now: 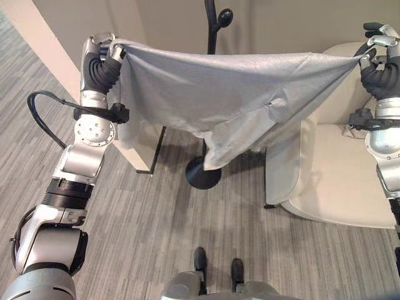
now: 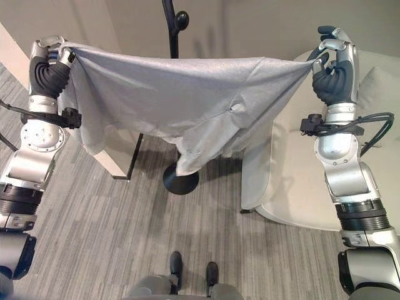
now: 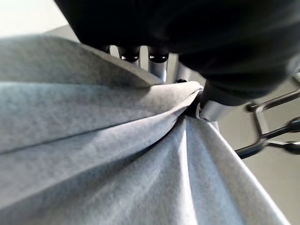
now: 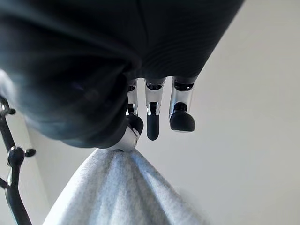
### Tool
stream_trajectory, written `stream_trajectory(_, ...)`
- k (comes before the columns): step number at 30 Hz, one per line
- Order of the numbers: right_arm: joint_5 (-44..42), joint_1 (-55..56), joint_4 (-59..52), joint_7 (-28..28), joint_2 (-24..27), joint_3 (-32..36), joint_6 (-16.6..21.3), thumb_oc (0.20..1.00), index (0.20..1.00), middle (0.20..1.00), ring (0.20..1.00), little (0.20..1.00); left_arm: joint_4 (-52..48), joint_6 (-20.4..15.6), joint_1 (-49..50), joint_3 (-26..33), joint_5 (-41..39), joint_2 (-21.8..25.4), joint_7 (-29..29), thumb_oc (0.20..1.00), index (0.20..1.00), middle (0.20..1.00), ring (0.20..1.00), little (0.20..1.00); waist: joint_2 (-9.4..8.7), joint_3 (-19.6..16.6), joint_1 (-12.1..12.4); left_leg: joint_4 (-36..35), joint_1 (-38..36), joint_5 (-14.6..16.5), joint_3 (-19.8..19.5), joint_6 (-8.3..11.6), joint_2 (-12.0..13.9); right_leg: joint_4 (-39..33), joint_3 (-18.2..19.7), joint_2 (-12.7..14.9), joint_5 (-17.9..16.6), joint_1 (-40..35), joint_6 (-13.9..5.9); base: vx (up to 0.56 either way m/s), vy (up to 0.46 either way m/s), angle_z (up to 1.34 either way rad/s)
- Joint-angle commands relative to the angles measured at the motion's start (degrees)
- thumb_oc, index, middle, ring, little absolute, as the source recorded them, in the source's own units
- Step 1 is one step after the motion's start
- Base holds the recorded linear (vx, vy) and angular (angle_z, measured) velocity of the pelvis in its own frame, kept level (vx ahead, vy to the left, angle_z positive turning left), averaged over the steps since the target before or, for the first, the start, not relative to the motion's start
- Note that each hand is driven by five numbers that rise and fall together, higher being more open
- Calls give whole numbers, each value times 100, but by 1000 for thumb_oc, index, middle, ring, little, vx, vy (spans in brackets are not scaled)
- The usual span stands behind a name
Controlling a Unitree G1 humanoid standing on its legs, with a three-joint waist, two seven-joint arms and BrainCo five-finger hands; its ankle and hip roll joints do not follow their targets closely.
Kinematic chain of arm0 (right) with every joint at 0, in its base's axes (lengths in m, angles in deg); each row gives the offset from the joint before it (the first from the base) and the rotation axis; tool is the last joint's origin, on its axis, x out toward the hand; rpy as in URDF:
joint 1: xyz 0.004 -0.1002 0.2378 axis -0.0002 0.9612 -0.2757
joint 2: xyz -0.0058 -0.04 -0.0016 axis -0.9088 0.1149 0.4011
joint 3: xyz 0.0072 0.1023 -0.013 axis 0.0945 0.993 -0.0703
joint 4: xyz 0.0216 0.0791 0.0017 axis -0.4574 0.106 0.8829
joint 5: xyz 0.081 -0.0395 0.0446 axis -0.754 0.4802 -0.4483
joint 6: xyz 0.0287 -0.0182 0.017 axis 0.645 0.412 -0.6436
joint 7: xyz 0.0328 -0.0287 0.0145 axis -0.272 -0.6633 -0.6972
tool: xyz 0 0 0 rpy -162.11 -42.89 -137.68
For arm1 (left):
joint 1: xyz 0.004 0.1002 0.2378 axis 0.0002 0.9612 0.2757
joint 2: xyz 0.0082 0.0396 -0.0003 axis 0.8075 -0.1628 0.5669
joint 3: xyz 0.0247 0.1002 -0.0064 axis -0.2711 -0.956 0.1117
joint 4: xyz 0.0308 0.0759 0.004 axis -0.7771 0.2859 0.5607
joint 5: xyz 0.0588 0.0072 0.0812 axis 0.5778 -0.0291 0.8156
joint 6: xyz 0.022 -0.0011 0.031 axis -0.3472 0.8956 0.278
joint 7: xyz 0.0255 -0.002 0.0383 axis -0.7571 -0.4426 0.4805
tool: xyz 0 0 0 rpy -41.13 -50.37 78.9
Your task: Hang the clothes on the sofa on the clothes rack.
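Observation:
A grey shirt point(image 1: 219, 94) is stretched out in the air between my two hands. My left hand point(image 1: 105, 62) pinches its left corner, and the cloth point(image 3: 117, 140) bunches at the thumb in the left wrist view. My right hand point(image 2: 334, 62) pinches the right corner point(image 4: 117, 187) between thumb and fingers. The black clothes rack point(image 1: 212, 25) stands behind the shirt, its pole mostly hidden by the cloth and its round base point(image 1: 203, 173) showing on the floor below. The cream sofa point(image 1: 337, 181) is at the right.
A white wall corner point(image 1: 44, 69) juts in at the left behind my left arm. A beige wall point(image 2: 250, 25) runs behind the rack. Grey striped floor point(image 1: 162, 237) lies open in front of me.

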State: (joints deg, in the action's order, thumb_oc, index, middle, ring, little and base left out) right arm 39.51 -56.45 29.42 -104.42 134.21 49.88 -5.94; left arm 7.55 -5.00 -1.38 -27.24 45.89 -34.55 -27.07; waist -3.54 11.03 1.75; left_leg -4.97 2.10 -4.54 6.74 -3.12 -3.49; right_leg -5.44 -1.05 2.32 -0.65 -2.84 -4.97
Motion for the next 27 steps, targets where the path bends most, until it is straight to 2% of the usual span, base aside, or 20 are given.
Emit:
stream_trajectory(1,67,-3,-50,-101,232,258,140,200,200,200,200,200,23,-234,24,288,-46,-88,68,200,200,200,200,200,16,-664,4,6,-228,435,-243,500,55,44,-168,-352,68,42,-145,82,-24,14)
stream_trajectory(12,102,402,-159,-86,221,520,103,200,200,200,200,200,9,-190,211,220,-12,-169,-54,200,200,200,200,200,45,-835,-97,95,-469,540,-302,480,84,44,-133,-303,130,-201,-107,66,-29,14)
stream_trajectory(18,126,437,-184,-100,201,577,109,200,200,200,200,200,-15,-184,212,209,-33,-185,-75,200,200,200,200,200,-13,-832,-100,427,-384,741,-338,496,114,44,-112,-296,176,-271,-83,8,-34,3)
stream_trajectory(23,114,358,-213,-68,199,504,135,200,200,200,200,200,-93,-176,308,291,-14,-130,-76,200,200,200,200,200,-15,-878,-64,216,-415,664,-478,498,104,44,-149,-311,162,-227,-98,5,-25,0)
stream_trajectory(27,101,371,-207,-27,151,472,135,200,200,200,200,200,-124,-180,408,342,-23,-127,-95,200,200,200,200,200,20,-928,-77,58,-500,610,-392,485,125,44,-178,-300,166,-236,-130,39,19,-3)
